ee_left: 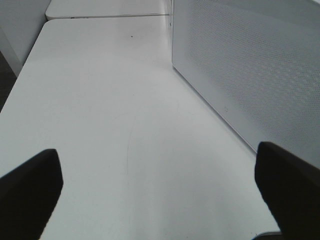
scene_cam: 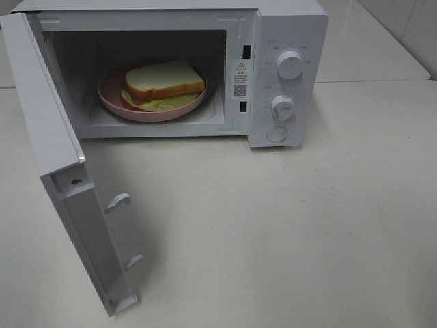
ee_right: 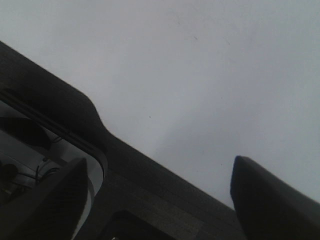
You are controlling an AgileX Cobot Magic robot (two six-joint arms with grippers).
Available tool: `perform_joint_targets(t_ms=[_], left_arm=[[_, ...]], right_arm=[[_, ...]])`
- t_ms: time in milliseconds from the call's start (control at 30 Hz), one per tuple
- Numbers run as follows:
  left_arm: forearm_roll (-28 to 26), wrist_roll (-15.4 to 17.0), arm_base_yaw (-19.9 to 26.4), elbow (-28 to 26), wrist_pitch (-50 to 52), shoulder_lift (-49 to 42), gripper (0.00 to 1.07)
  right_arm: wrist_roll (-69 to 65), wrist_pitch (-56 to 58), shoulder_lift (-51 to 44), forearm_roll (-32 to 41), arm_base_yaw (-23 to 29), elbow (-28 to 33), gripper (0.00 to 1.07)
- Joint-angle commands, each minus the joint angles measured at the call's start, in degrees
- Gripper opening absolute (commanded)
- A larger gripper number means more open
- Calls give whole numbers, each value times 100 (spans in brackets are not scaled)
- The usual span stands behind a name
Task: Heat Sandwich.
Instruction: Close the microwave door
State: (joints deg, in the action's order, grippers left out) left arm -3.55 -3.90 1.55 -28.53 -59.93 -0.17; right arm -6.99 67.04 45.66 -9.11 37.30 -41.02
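— While the left end effector is being listed, how is it entered?

— Item one: left end effector. Its fingers are spread as wide as they go, with nothing between them and nothing touched. Bare tabletop lies below. Just beside it stands the outer, perforated face of the door, upright, close but apart.

— And its partner?

— Item two: right end effector. The fingers are spread broadly, empty, in contact with nothing. It hangs over a dark frame and pale tabletop, and no part of the appliance shows in its own camera. Neither end effector appears in the high view.

— Location of the task's thing?

— Item three: sandwich. It lies flat on a pink plate inside the cavity of the microwave, its long side running across the opening, left to right. The door is swung out on its left hinge. By my reading it stands between the left end effector and the sandwich.

— Relation governing the coming move?

— Judged: the food is already loaded, so the door wants closing. Its outer face is next to the left arm, which makes that arm the nearer one. A push toward the cavity would probably serve. The dials sit on the right arm's side.
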Motion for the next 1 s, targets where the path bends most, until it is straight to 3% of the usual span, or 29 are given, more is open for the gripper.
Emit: perform_joint_targets(t_ms=[33, 100, 433, 1000], left_arm=[[11, 0, -40, 17, 57, -149, 100], [11, 0, -40, 17, 57, -149, 100], [11, 0, -40, 17, 57, -149, 100], [11, 0, -40, 17, 57, -149, 100]], right_arm=[[-69, 29, -332, -92, -378, 286, 76], [-46, 29, -682, -115, -733, 498, 76], [-46, -74, -1925, -115, -1518, 837, 76], [223, -762, -3575, 115, -2504, 1209, 76]])
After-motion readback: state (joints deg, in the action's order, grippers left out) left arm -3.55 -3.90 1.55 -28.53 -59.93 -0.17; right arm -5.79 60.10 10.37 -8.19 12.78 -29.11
